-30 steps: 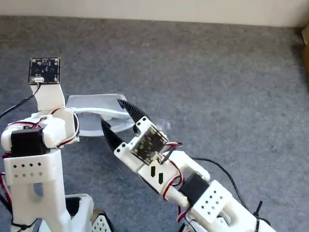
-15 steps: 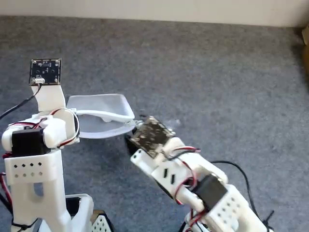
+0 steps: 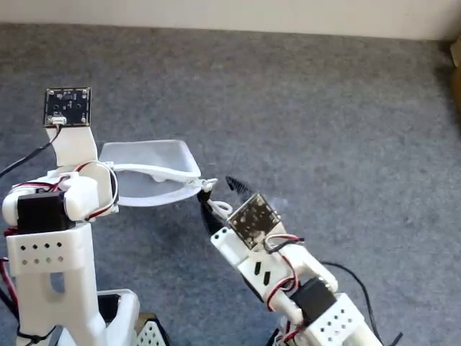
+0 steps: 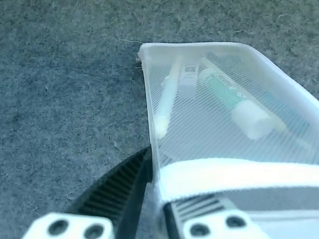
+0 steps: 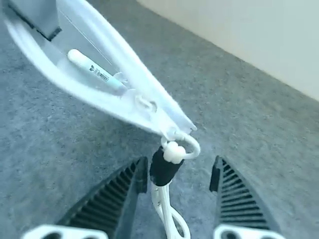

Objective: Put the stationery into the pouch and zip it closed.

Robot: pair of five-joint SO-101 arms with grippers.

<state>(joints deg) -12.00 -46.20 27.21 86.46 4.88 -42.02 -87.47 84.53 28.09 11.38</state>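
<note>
My left gripper (image 4: 158, 175) is shut on one end of the translucent white pouch (image 4: 209, 134), which it holds just above the grey carpet. Through the mesh I see a white pen (image 4: 167, 97) and a green-and-white stick (image 4: 234, 102) inside. In the high view the pouch (image 3: 148, 173) stretches rightwards from the left arm, and its zip pull (image 3: 207, 185) sits at the far right tip. My right gripper (image 3: 222, 196) stands open just beyond that tip. In the right wrist view the pull's white cord and black bead (image 5: 163, 167) hang between the spread fingers (image 5: 112, 199), touching neither.
Grey carpet (image 3: 331, 115) covers the whole work surface, with open floor to the right and behind the pouch. A pale wall base (image 3: 230, 14) runs along the far edge. The left arm's white base (image 3: 50, 274) stands at the front left.
The right gripper has backed off rightwards from the pouch's right end, open. The left arm and pouch stayed put.
</note>
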